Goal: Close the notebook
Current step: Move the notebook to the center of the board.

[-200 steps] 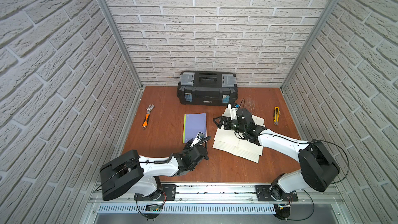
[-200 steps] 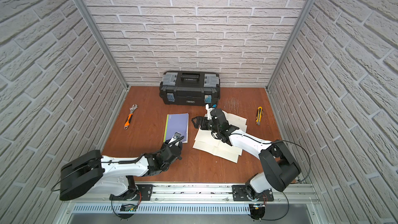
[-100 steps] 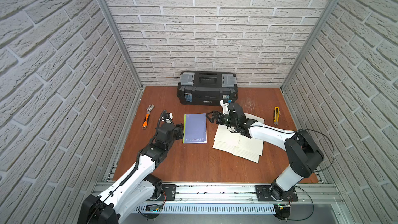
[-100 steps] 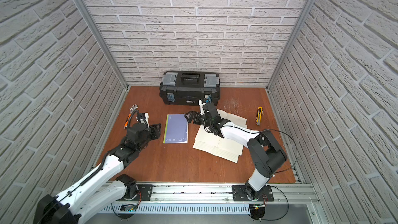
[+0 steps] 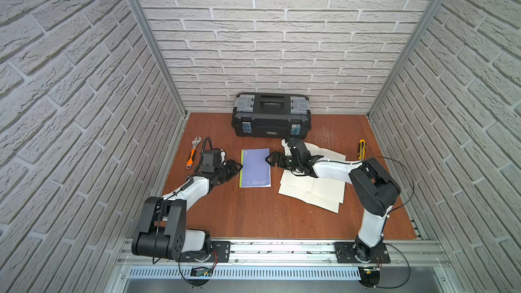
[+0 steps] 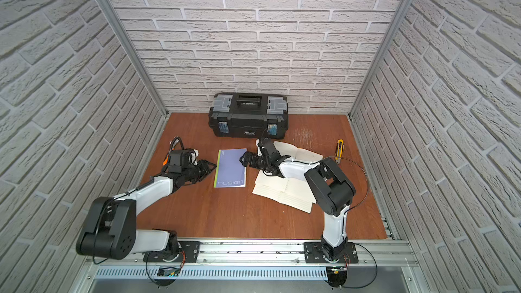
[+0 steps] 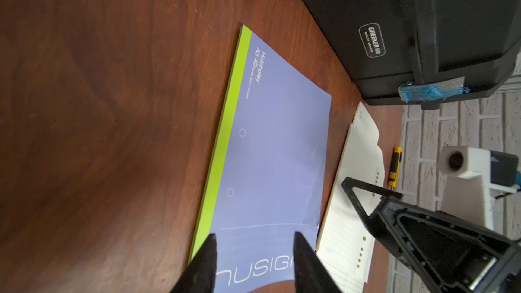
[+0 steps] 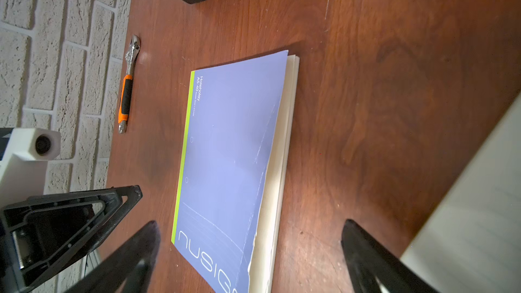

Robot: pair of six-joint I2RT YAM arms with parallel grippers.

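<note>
The notebook [image 5: 256, 169] [image 6: 231, 169] lies flat and closed in the middle of the wooden floor, lavender cover up, green spine on its left. My left gripper [image 5: 239, 167] [image 6: 214, 165] sits low beside the spine edge, open, with nothing between its fingers. In the left wrist view the left gripper [image 7: 253, 236] frames the notebook [image 7: 270, 150] cover. My right gripper [image 5: 267, 160] [image 6: 242, 160] hovers at the far part of the page edge, open and empty. In the right wrist view the right gripper [image 8: 250, 223] has the notebook [image 8: 234, 147] lying below it.
A black toolbox [image 5: 271, 118] stands against the back wall. An orange-handled wrench [image 5: 194, 152] lies left of my left arm. Loose lined sheets [image 5: 318, 190] spread under my right arm. A yellow utility knife [image 5: 361, 149] lies at the right.
My left gripper moved from the notebook's near edge round to its spine side. My right gripper moved left from over the loose sheets to the notebook's page edge. The notebook stays flat.
</note>
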